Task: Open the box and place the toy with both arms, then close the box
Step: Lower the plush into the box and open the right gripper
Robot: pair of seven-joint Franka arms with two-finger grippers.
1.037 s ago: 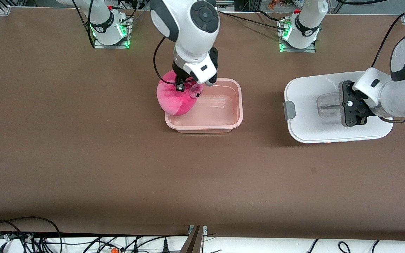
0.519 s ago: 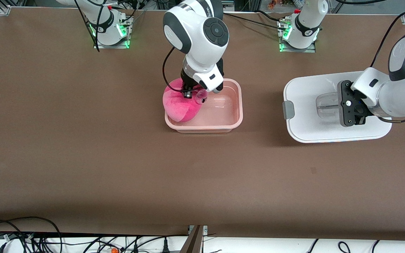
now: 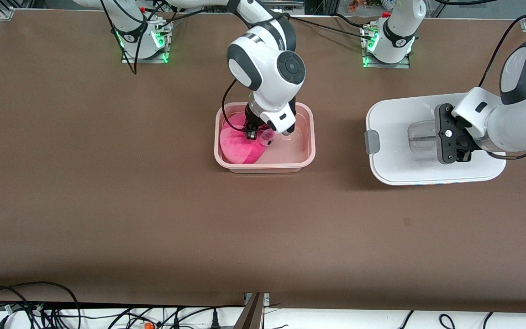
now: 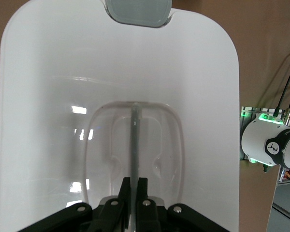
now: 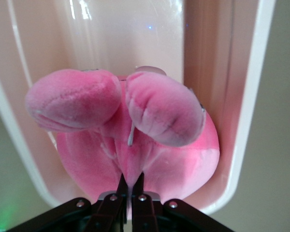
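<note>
The pale pink tub of the box [image 3: 307, 151] stands open in the middle of the table. The bright pink plush toy [image 3: 240, 146] sits inside it at the end toward the right arm. My right gripper [image 3: 250, 133] is shut on a pinch of the toy [image 5: 130, 159], whose two stubby feet [image 5: 77, 99] point away from the wrist camera. The white lid [image 3: 395, 137] is held up above the table toward the left arm's end. My left gripper [image 3: 450, 148] is shut on the rib of the lid's clear recessed handle [image 4: 135, 140].
A grey side clip [image 3: 372, 142] sits on the lid's edge that faces the tub, and shows in the left wrist view [image 4: 137, 12]. Both arm bases [image 3: 142, 39] stand along the table's edge farthest from the front camera. Cables hang below the table's near edge.
My right gripper has carried the toy from over the tub's rim down into the tub. The left gripper and the lid have shifted slightly toward the tub.
</note>
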